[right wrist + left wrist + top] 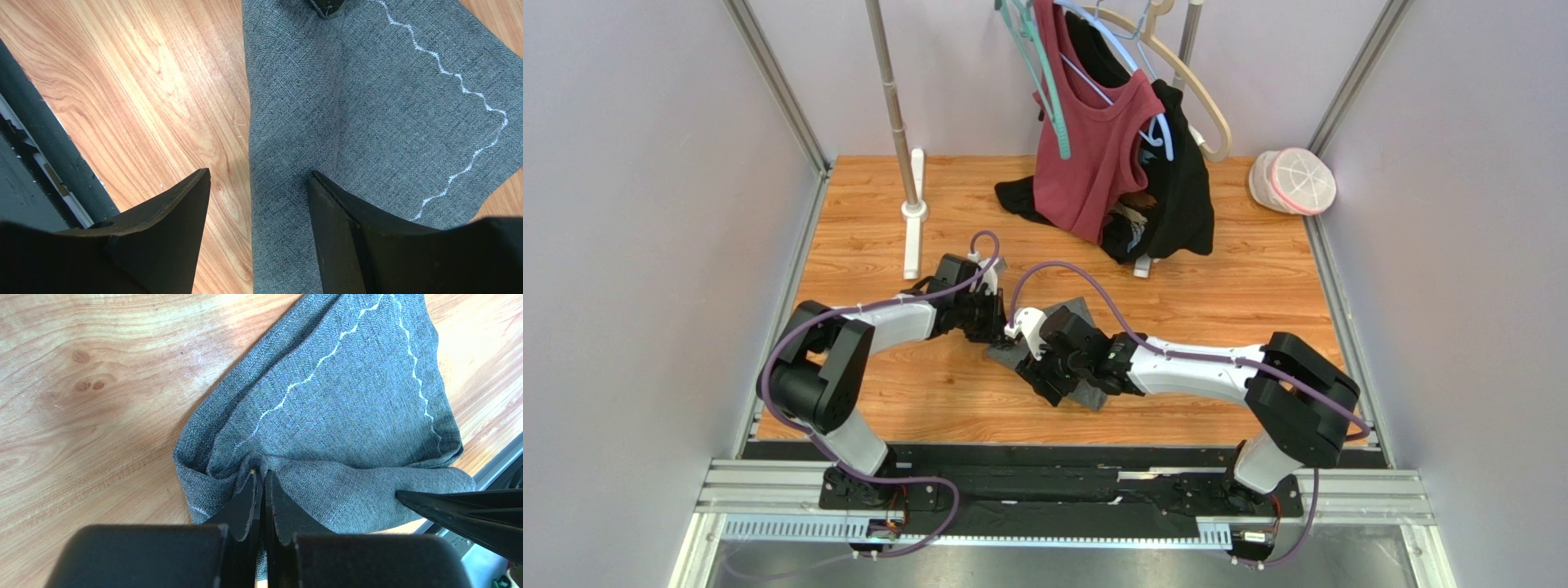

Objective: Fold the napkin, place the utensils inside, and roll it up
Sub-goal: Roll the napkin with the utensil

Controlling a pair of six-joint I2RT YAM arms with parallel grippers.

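Pinching napkin (344, 416) at bunched fold, L hand (258, 484) clamps tight; R hand (259, 177) gapes wide above it.

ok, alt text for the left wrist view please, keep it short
The left gripper is shut, pinching a bunched edge of the dark grey napkin, which lies folded on the wood table with wavy pale stitching showing. The right gripper's fingers poke in at lower right.

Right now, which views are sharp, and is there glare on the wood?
Left wrist view: napkin weave sharp, pale sheen on the table. Right wrist view: napkin sharp, right gripper near-black, without detail. Top view: even light, no hard shadows.
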